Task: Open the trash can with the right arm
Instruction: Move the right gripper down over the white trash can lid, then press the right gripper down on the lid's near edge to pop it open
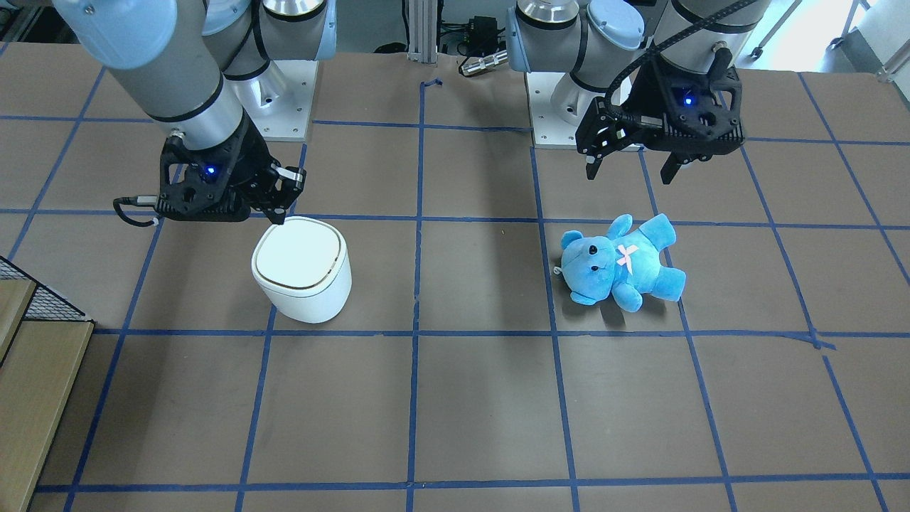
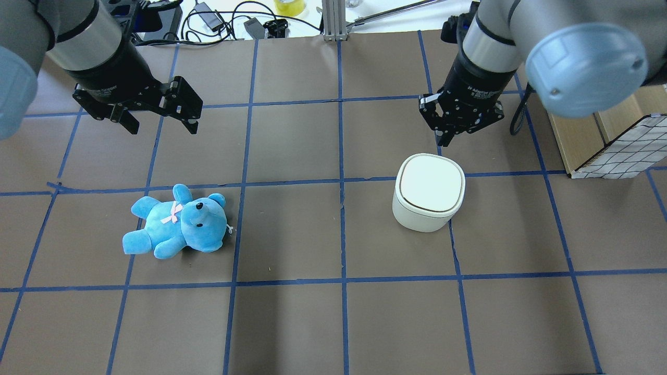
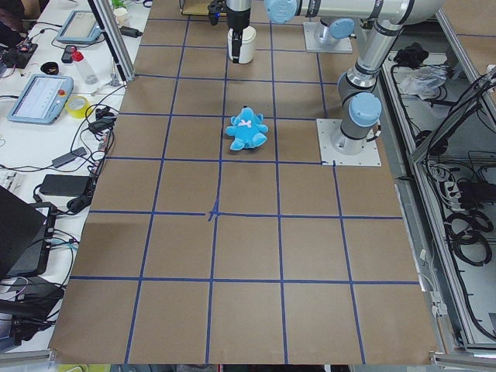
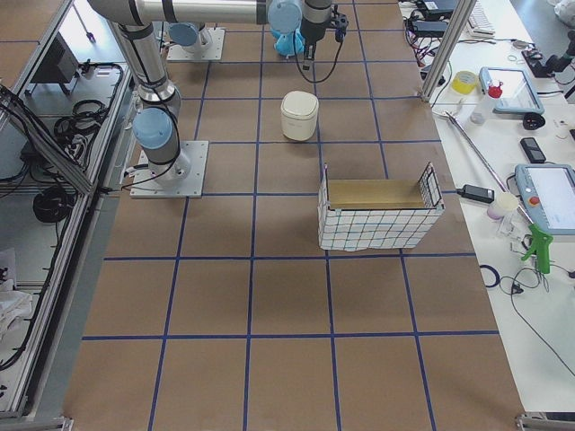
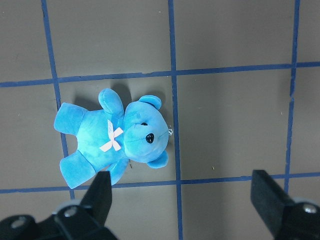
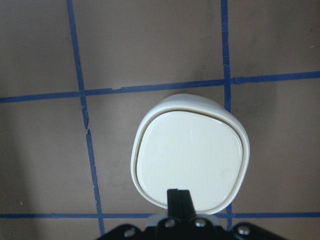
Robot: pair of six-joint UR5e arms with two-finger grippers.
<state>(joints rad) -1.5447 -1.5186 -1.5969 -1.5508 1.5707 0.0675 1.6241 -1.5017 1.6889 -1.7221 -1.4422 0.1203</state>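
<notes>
The white trash can (image 1: pixel 302 267) stands on the table with its lid closed; it also shows in the overhead view (image 2: pixel 430 190) and the right wrist view (image 6: pixel 190 157). My right gripper (image 1: pixel 279 213) is shut, with nothing in it. It hangs just above the lid's edge on the robot's side, as the overhead view (image 2: pixel 447 139) and the right wrist view (image 6: pixel 179 200) show. I cannot tell if it touches the lid. My left gripper (image 1: pixel 629 174) is open and empty, hovering above the table on the robot's side of a blue teddy bear (image 1: pixel 622 262).
The teddy bear (image 2: pixel 177 221) lies on its back in the left half and shows in the left part of the left wrist view (image 5: pixel 115 140). A wire-mesh basket with a cardboard liner (image 2: pixel 625 146) stands at the table's right end. Cables and tools (image 2: pixel 234 21) lie beyond the far edge.
</notes>
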